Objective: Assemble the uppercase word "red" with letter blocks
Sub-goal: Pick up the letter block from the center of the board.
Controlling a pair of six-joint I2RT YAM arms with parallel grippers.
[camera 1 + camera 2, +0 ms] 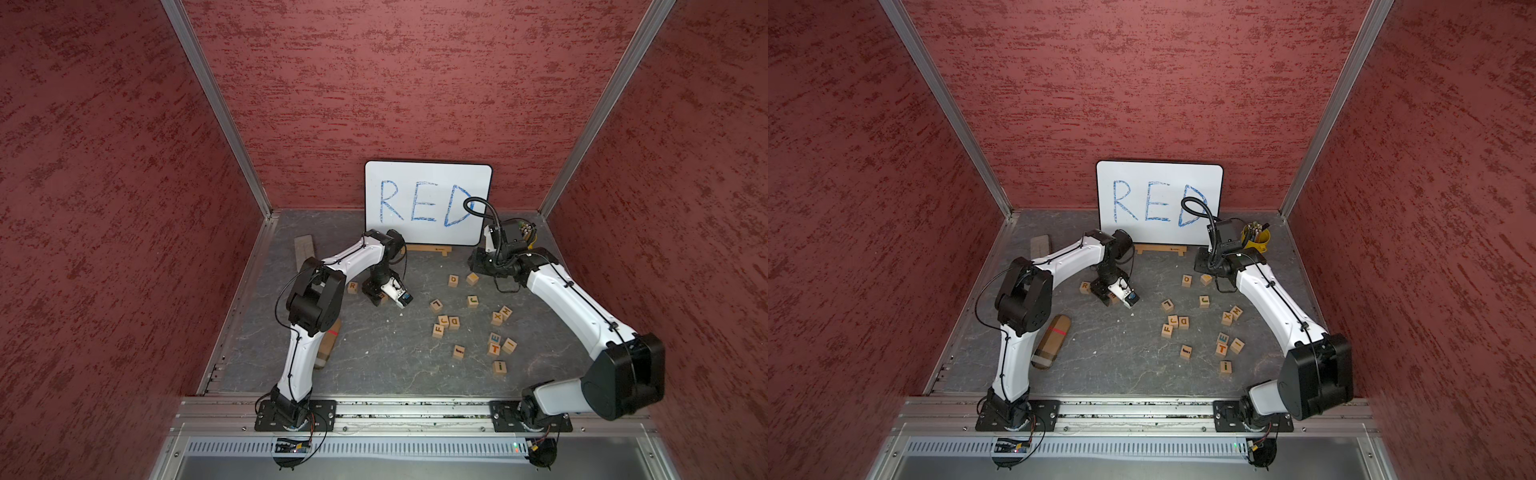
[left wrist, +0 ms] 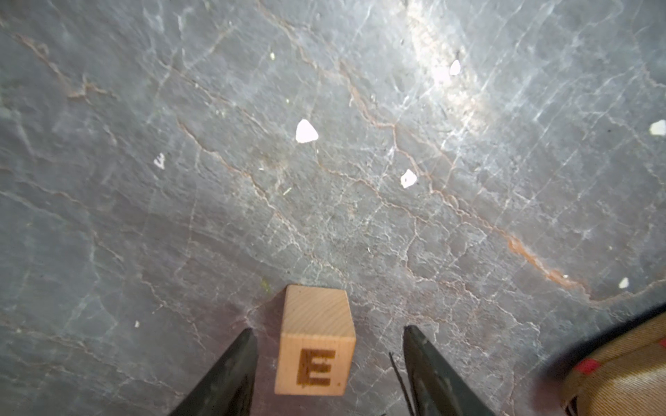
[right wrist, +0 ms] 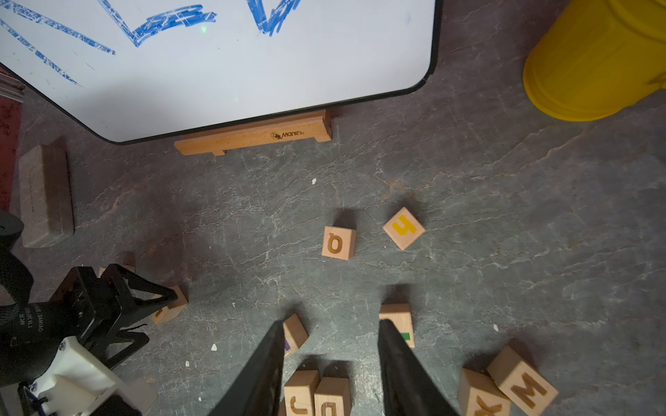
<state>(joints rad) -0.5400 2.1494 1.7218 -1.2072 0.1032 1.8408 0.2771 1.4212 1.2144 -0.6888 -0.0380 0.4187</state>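
The E block (image 2: 315, 345), a light-wood cube with a dark E, rests on the grey floor between the fingers of my left gripper (image 2: 328, 329). Both jaws stand off it with a gap on each side, so the gripper is open. In both top views the gripper (image 1: 376, 298) covers most of this block (image 1: 1113, 297). The R block (image 1: 353, 286) lies just left of it. The D block (image 1: 454, 322) sits mid-floor among other cubes, also seen below the right wrist (image 3: 331, 396). My right gripper (image 3: 331, 321) hangs open and empty, high near the board.
A whiteboard (image 1: 428, 201) with blue handwriting leans on a wooden stand (image 3: 252, 135) at the back. A yellow cup (image 1: 1257, 239) stands back right, an eraser (image 1: 304, 249) back left, and a brown pouch (image 1: 1052, 340) under the left arm. Several other letter cubes (image 1: 500, 316) are scattered on the right.
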